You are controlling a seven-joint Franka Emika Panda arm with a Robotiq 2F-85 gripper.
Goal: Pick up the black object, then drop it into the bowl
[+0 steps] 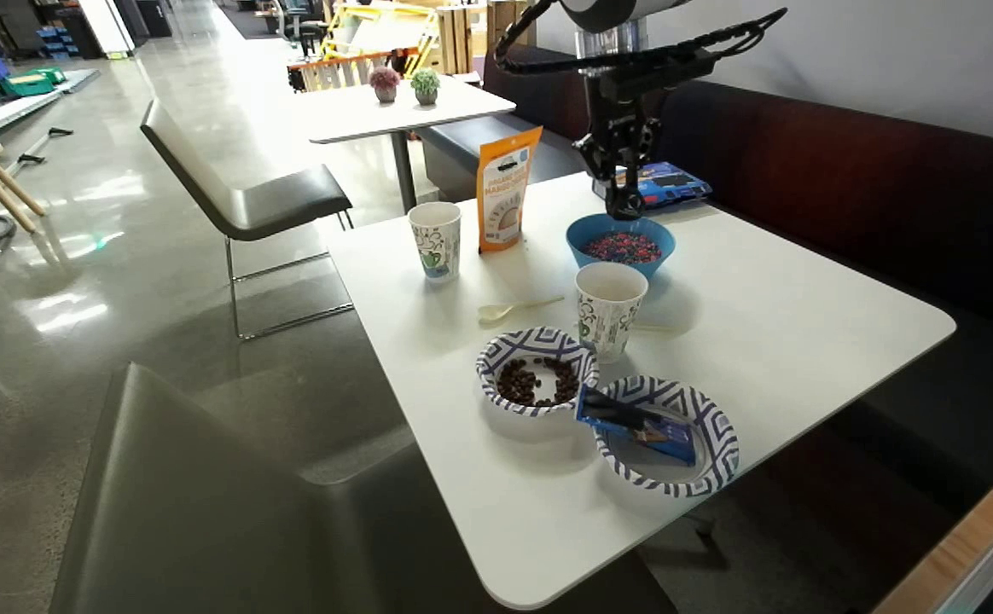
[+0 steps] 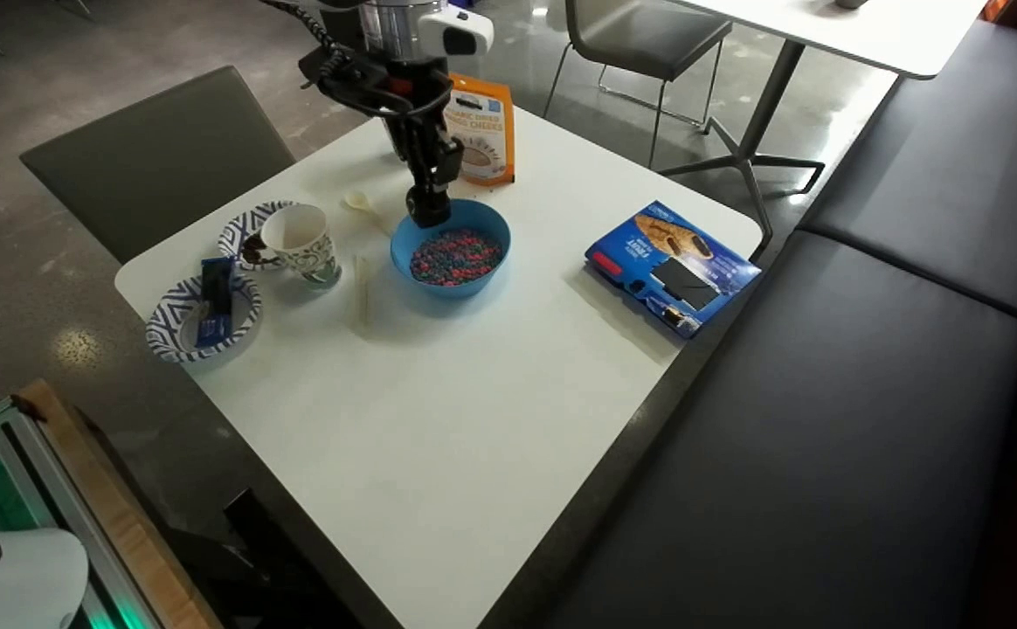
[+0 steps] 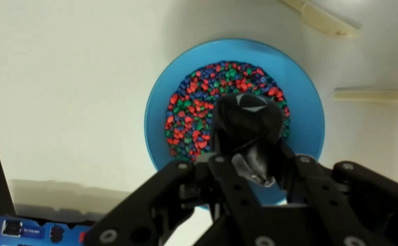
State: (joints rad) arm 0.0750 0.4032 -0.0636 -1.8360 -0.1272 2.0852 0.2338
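Note:
The blue bowl [image 1: 577, 237] stands on the table and holds many small red, blue and green pebbles. It also shows in an exterior view [image 2: 496, 229] and fills the middle of the wrist view [image 3: 158, 106]. My gripper [image 3: 250, 153] is shut on the black object [image 3: 248, 116], a dark lump with a small light mark and a crinkled, shiny tail. The black object hangs below the fingertips over the bowl, in both exterior views [image 1: 624, 205] [image 2: 428, 208]. In the wrist view it covers part of the pebbles.
Paper cups [image 1: 612, 298] [image 1: 437, 243], a spoon [image 1: 496, 313] and an orange pouch [image 1: 505, 192] stand or lie near the bowl. A blue box [image 2: 674, 271] lies near the bench edge. Two patterned plates [image 1: 488, 375] [image 1: 722, 435] hold brown beans and a blue packet.

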